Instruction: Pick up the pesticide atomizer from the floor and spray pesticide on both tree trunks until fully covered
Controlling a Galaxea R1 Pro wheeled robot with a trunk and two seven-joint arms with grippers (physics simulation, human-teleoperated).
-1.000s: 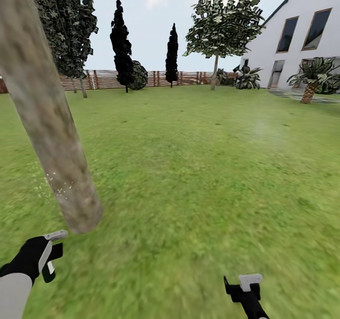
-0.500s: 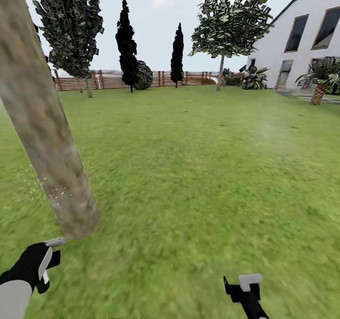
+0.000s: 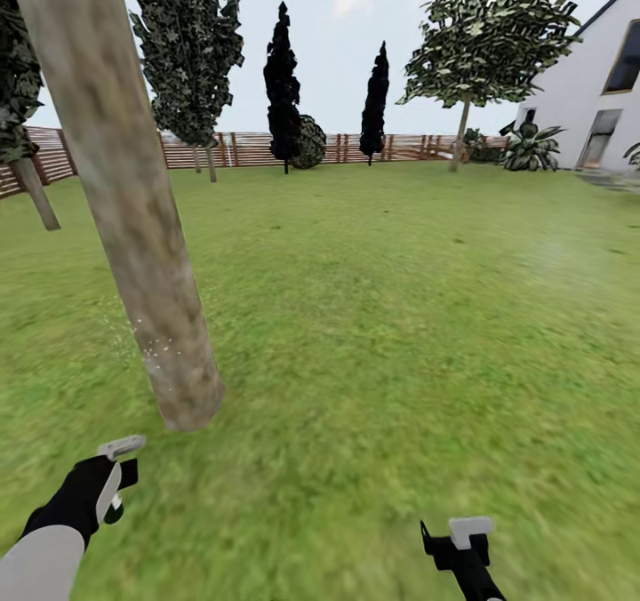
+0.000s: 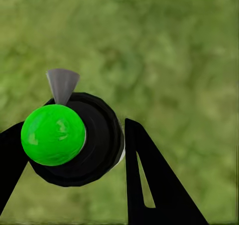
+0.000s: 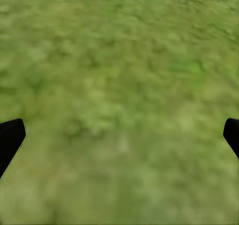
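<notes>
Left claw (image 3: pixel 114 481) clamped on the atomizer (image 4: pixel 67 137), grey nozzle aimed ahead. Trunk (image 3: pixel 133 201) stands upright just beyond, slightly right of it; white specks (image 3: pixel 147 345) cling low on the bark. Right claw (image 3: pixel 462 543) spread wide, holding nothing, well apart.

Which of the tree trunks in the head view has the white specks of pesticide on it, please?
The thick near trunk just ahead of the left gripper: white specks dot its lower part. The thin trunk of the far tree by the fence shows none.

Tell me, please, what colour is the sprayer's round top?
Bright green, clearest in the left wrist view.
</notes>
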